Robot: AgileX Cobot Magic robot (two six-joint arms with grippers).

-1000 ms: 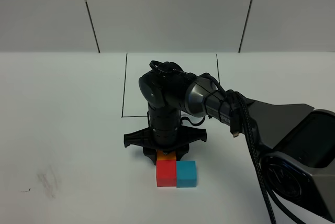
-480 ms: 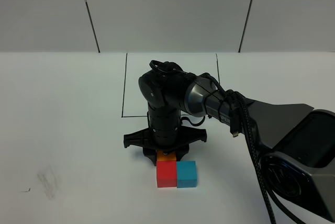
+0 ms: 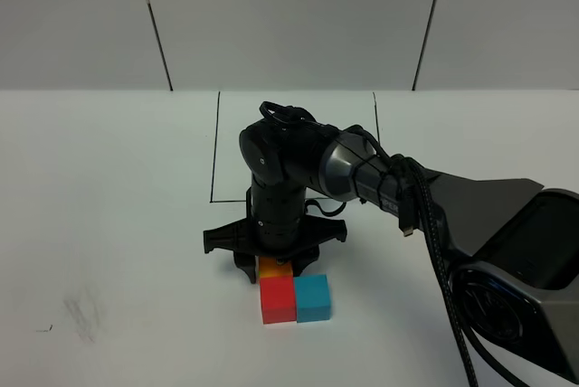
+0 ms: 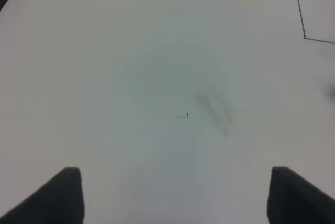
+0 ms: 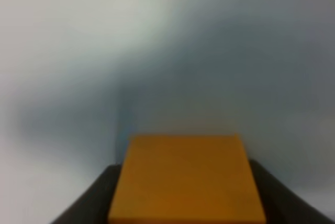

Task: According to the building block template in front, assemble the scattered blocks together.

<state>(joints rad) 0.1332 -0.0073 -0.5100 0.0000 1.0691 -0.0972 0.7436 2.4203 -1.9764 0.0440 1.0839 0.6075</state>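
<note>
Right gripper (image 3: 273,269) reaches down over the white table (image 3: 109,224), its dark fingers (image 5: 91,203) flanking the orange cube (image 3: 272,269) on both sides; whether they pinch the cube or stand just off its faces cannot be told from the blurred wrist view, where the orange top fills the foreground. Seen from the high camera, the orange cube sits directly behind the red cube (image 3: 278,300) and touches it, while the sky-blue cube (image 3: 312,297) lies flush against the red one's right side, the three forming an L. A thin black drawn rectangle (image 3: 217,147) lies farther back on the table, largely covered by the right arm (image 3: 362,174); the template blocks cannot be made out. Left gripper (image 4: 175,198) hangs over bare table well away from the cubes, its two dark fingertips (image 4: 65,192) spread wide apart with nothing between them, above a faint smudge (image 4: 214,109) and a tiny dark mark (image 4: 183,115).
</note>
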